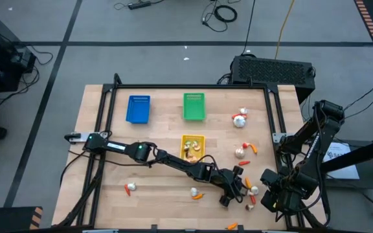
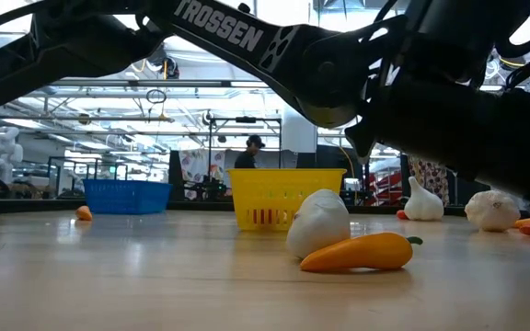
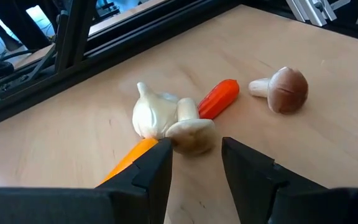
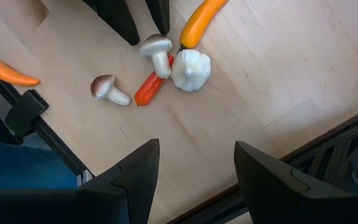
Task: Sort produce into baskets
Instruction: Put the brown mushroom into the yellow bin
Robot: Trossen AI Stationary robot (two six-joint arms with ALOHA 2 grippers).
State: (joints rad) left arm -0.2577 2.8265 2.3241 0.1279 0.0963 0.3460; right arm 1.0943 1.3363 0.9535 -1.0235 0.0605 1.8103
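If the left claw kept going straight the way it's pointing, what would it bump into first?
Most likely the pale mushroom. It lies just ahead of the left gripper, in line with the gap between its open fingers. A garlic bulb and a red pepper sit right behind it, though exact depth is hard to judge.

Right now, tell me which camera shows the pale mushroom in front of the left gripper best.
The left wrist view: the pale mushroom fills the middle, just ahead of the open left gripper. The right wrist view shows it smaller, from above. The high view gives only specks there; the low view does not show it.
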